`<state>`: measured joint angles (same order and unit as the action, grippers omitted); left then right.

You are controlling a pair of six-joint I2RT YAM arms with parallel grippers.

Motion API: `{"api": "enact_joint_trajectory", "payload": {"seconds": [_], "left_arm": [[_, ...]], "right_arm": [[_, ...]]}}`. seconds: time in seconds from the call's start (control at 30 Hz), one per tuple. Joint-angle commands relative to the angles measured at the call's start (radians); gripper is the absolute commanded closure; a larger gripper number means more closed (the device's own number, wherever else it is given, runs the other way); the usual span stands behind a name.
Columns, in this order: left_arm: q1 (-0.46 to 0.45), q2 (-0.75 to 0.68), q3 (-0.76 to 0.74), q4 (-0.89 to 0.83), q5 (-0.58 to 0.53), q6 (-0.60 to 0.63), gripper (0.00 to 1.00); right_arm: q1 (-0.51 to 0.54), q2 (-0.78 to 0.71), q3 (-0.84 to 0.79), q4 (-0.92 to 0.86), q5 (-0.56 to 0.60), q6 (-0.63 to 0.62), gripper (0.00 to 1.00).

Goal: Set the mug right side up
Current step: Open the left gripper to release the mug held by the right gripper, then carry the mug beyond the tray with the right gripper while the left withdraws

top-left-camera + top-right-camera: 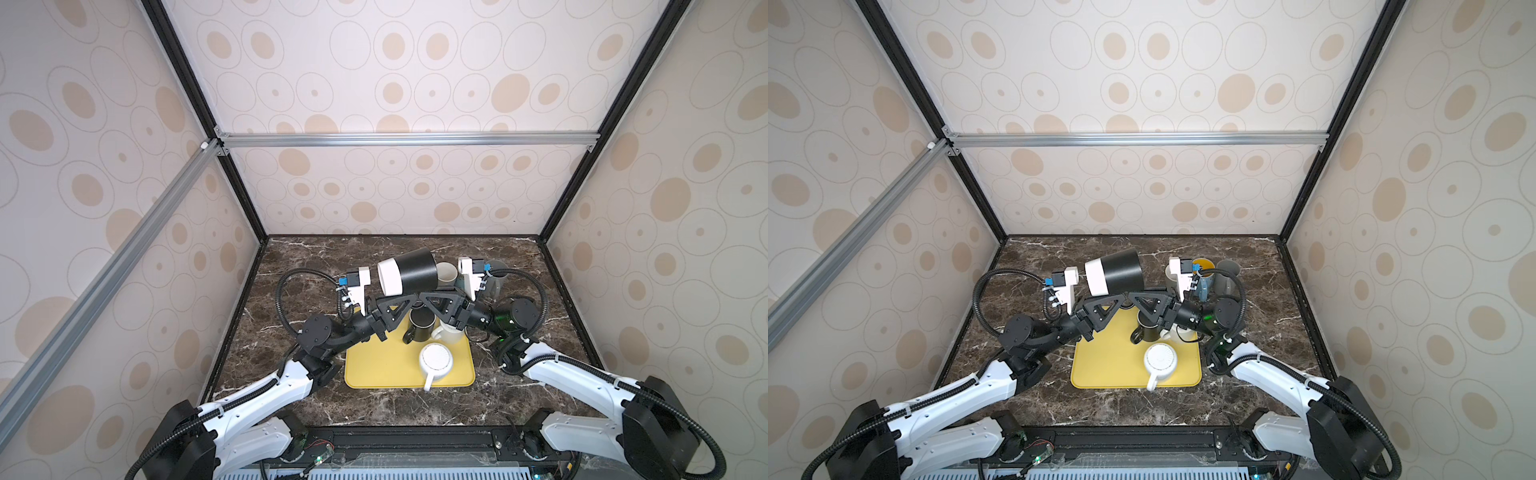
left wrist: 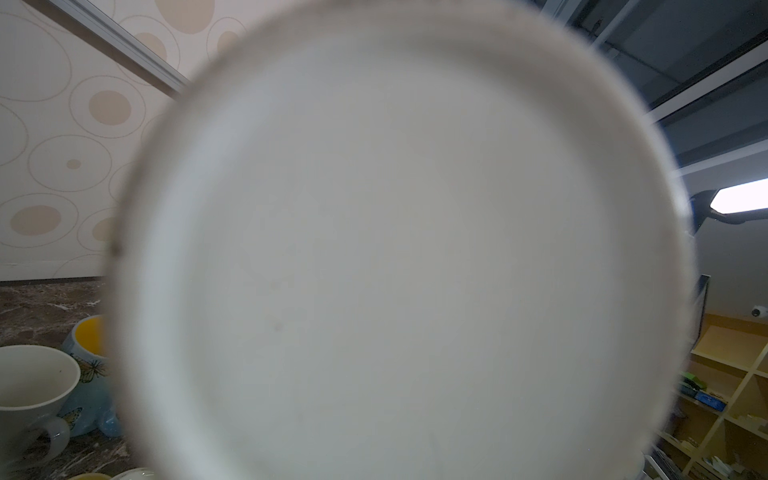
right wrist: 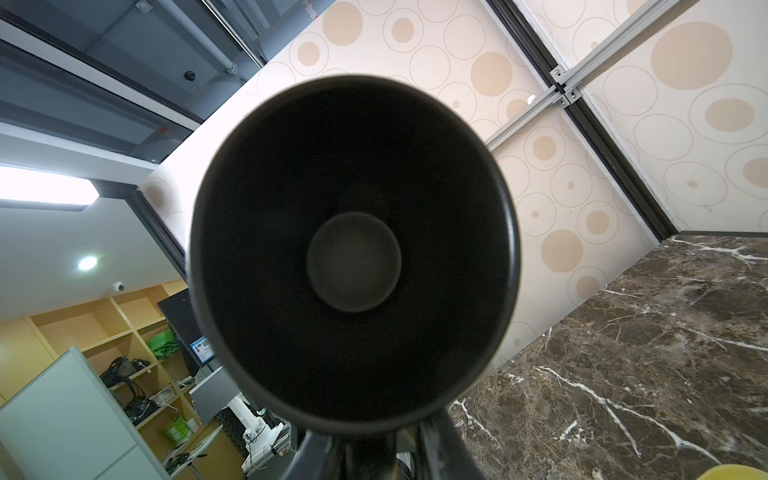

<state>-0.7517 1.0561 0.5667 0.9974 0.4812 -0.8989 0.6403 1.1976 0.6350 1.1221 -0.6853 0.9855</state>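
The left fingers [image 1: 397, 309] are clamping the sideways black mug [image 1: 415, 270] from underneath; whether the right fingers [image 1: 438, 306] are gripping, I cannot tell. Probably stiff, slick, breakable ceramic; the handle looks safest.

The white-shelled, black-jointed left arm [image 1: 270, 388] and right arm [image 1: 569, 370] trail ribbed black cables; the left gripper [image 1: 411, 298] and right gripper [image 1: 424, 297] are black triangular frames.
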Motion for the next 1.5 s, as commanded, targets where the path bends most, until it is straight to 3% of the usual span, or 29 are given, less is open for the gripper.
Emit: {"api": "enact_joint_trajectory", "payload": {"seconds": [0.0, 0.27, 0.5, 0.57, 0.6, 0.63, 0.73, 0.97, 1.2, 1.37, 1.47], "left_arm": [[0.001, -0.008, 0.013, 0.118, 0.043, -0.012, 1.00], [0.002, 0.008, 0.010, 0.135, 0.059, -0.026, 1.00], [0.002, 0.004, 0.000, 0.123, 0.049, -0.015, 1.00], [0.003, -0.007, -0.001, 0.081, 0.028, 0.002, 1.00], [0.005, -0.016, 0.002, 0.043, 0.015, 0.021, 0.93], [0.006, -0.026, 0.005, 0.004, 0.002, 0.036, 0.74], [0.011, -0.061, 0.008, -0.096, -0.060, 0.083, 0.01], [0.016, -0.158, 0.028, -0.380, -0.233, 0.200, 0.00], [0.017, -0.251, 0.085, -0.771, -0.559, 0.277, 0.00], [0.020, -0.286, 0.098, -0.880, -0.683, 0.318, 0.00], [0.021, -0.341, 0.034, -0.803, -0.658, 0.352, 0.00]], "right_arm": [[0.003, 0.005, 0.029, 0.048, 0.012, 0.024, 0.73], [0.007, 0.014, 0.034, 0.059, 0.007, 0.032, 0.76], [0.007, 0.017, 0.036, 0.058, 0.015, 0.033, 1.00], [0.007, 0.011, 0.035, 0.051, 0.025, 0.031, 1.00], [0.007, 0.004, 0.037, 0.037, 0.030, 0.023, 1.00], [0.007, -0.001, 0.037, 0.018, 0.036, 0.013, 1.00], [0.007, -0.019, 0.041, -0.037, 0.059, -0.009, 1.00], [-0.002, -0.033, 0.045, -0.122, 0.150, -0.024, 1.00], [-0.022, -0.052, 0.138, -0.422, 0.215, -0.150, 1.00], [-0.022, -0.055, 0.232, -0.710, 0.371, -0.303, 1.00], [-0.022, -0.036, 0.291, -0.843, 0.461, -0.372, 1.00]]}}
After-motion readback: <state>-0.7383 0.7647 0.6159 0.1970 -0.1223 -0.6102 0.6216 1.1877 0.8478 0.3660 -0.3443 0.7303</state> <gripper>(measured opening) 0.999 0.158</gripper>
